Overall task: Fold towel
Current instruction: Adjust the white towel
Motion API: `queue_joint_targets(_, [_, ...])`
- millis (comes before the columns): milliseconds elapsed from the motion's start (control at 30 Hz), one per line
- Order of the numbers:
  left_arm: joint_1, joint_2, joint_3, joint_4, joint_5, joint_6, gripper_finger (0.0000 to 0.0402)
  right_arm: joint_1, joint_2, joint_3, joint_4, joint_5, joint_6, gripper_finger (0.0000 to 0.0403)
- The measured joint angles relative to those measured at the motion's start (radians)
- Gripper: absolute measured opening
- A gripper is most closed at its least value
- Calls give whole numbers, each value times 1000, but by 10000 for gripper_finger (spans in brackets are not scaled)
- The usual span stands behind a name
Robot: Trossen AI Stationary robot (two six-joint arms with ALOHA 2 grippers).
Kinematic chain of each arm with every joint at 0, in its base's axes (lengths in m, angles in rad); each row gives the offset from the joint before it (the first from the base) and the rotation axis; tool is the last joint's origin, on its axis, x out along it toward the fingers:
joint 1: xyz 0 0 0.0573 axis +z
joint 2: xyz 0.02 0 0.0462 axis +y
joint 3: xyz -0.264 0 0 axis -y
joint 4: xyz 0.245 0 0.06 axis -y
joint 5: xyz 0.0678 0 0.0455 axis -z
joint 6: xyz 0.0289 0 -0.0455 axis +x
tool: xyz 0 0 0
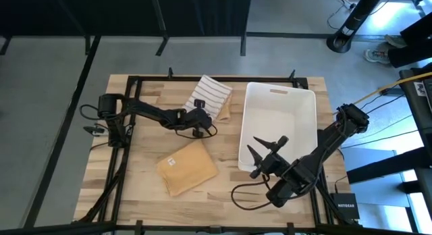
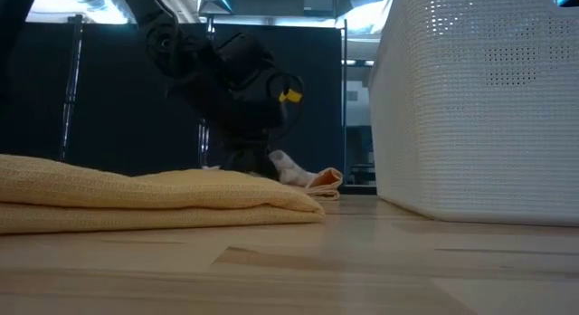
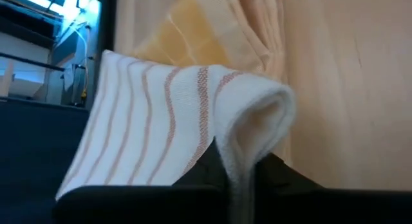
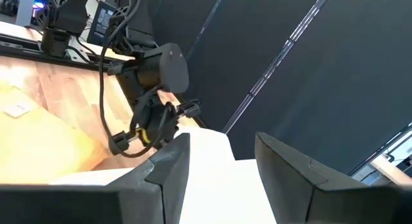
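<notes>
Striped towel (image 1: 208, 94), just beside the white bin (image 1: 305, 100), is pinched at its edge by the left gripper (image 1: 200, 117); the fold should be lifted evenly. Right gripper (image 1: 264, 147), jaws apart, waits over the bin.

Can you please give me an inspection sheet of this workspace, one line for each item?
Surface: wooden table, dark frame around it.
Job's things: striped towel at the far edge; folded yellow towel in the middle.
Clutter: white bin on the right side.
End effectors: left end effector shut on the striped towel; right end effector open over the bin.
Cables: black loop near the right arm.
Surroundings: grey floor, router.
</notes>
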Motion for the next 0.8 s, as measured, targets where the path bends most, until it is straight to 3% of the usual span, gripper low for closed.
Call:
queue_joint_targets(467, [19, -124, 6, 155, -20, -208, 18, 0, 0, 0, 4, -1, -13, 177])
queue_joint_targets(800, [13, -124, 163, -46, 8, -247, 17, 0, 0, 0, 3, 2, -20, 177])
